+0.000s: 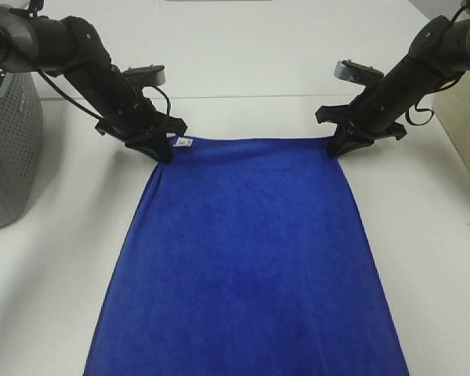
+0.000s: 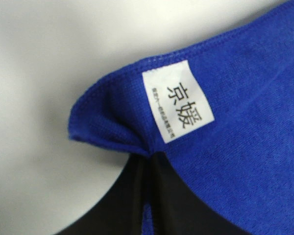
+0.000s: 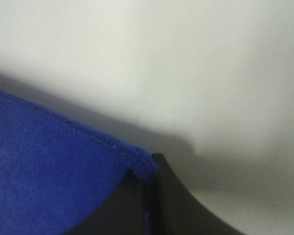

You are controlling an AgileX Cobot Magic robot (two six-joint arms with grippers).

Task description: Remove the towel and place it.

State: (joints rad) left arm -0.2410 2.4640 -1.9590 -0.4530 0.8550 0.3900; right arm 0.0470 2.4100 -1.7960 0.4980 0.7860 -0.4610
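Note:
The royal-blue towel point(image 1: 247, 258) lies spread on the white table, running from the far middle to the near edge of the exterior view. My left gripper point(image 1: 163, 149) is shut on its far left corner, next to the small white tag point(image 1: 184, 142). The left wrist view shows that corner point(image 2: 117, 122) pinched between the black fingers point(image 2: 176, 200), with the tag point(image 2: 177, 102) facing up. My right gripper point(image 1: 334, 146) is shut on the far right corner. The right wrist view shows the hemmed corner point(image 3: 137, 159) clamped between the dark fingers point(image 3: 181, 200).
A grey perforated box point(image 1: 8, 149) stands at the left edge of the white table point(image 1: 243, 70). A beige surface point(image 1: 466, 125) borders the table on the right. The towel's near end runs out of the picture.

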